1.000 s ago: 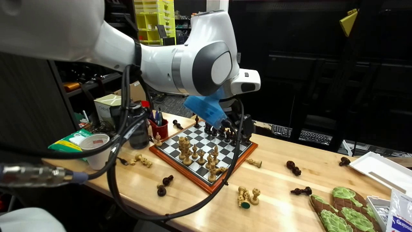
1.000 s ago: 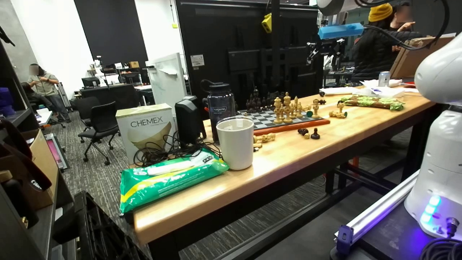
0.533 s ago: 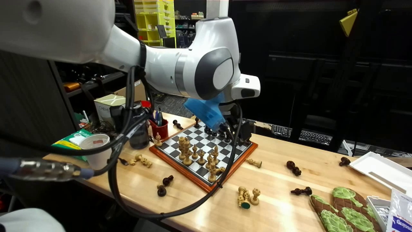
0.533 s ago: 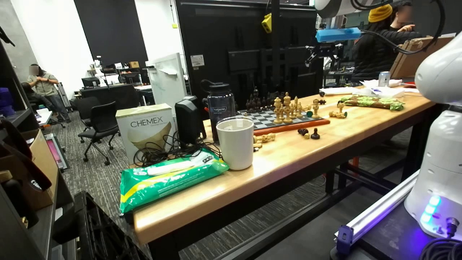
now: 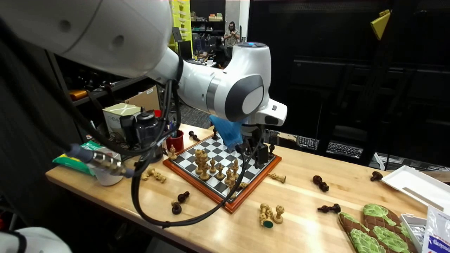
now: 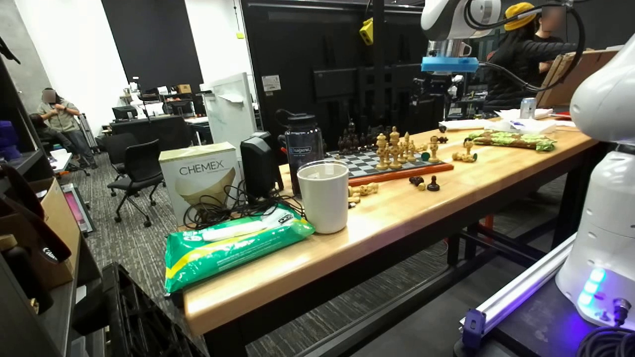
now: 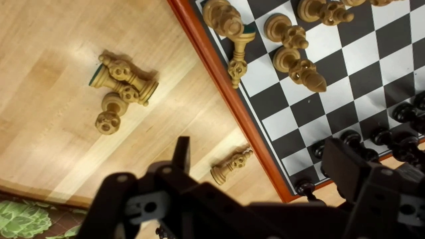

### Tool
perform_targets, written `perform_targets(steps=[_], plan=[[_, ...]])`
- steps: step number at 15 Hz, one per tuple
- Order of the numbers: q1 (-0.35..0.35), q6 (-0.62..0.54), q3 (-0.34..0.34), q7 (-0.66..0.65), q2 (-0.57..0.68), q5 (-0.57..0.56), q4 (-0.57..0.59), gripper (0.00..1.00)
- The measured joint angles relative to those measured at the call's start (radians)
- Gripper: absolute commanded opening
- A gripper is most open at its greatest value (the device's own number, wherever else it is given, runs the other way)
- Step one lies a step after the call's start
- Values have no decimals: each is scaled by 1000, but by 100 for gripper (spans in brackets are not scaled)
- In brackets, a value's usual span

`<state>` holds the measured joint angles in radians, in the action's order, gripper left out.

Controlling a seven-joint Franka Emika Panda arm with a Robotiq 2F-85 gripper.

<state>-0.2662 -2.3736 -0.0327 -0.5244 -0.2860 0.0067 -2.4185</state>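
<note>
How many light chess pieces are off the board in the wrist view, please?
4: an upright piece and two lying pieces clustered on the table, another piece beside the board. The end effector may hide others.

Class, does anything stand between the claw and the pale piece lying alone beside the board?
Nothing visible does. The pale piece shows whole in the wrist view, beyond the open claw; the board lies alongside, not between.

1. Gripper [image 7: 264, 161]: jaws parted, above table [image 7: 49, 132].
2. Chessboard [image 7: 279, 124]: right; dark pieces [image 7: 304, 187] near, light pieces [image 7: 287, 59] far.
3. Lying light piece [image 7: 228, 168]: on the table, just left of chessboard.
4. Leaf-print fabric [image 7: 24, 217]: near left.
</note>
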Motion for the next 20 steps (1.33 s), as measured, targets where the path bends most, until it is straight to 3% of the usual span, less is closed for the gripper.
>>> perform_targets(steps=[7, 20], plan=[[5, -100, -14, -94, 104, 74, 0, 100], [47, -234, -76, -95, 267, 219, -7, 100]])
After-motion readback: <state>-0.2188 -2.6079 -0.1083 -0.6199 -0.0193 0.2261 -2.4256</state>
